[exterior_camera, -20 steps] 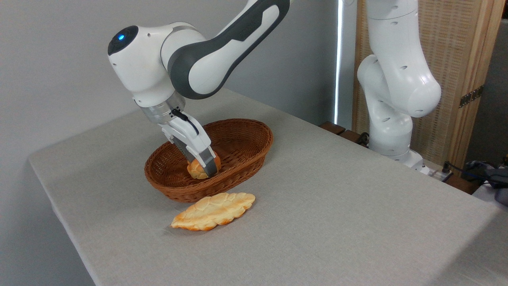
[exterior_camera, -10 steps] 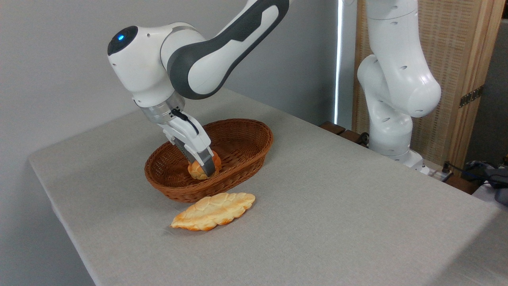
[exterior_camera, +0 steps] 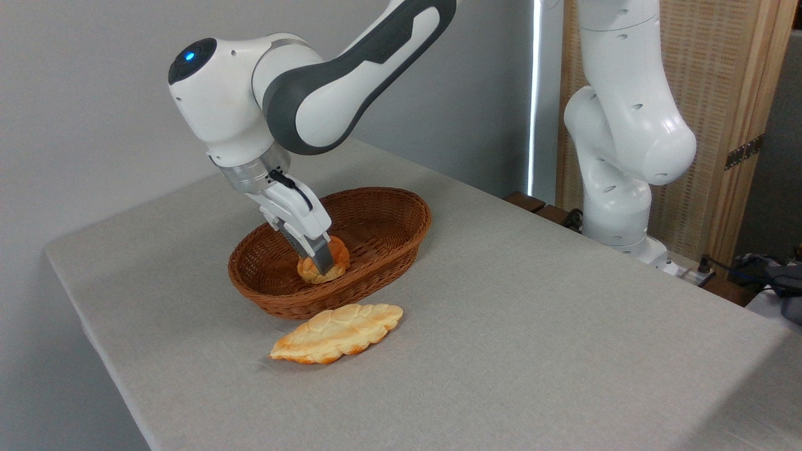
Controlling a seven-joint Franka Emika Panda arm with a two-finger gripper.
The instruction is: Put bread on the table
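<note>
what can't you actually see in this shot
- Far finger of the hand: hidden behind the bread in the fixed camera view.
- Underside of the bread: masked by the basket wall, so lifted or resting is unclear.
- Arm's upper links: cut off by the top edge.

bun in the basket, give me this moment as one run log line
phase: grasping | claw: closing on bun | bun: on basket floor, inside rim | flat loaf: on table
</note>
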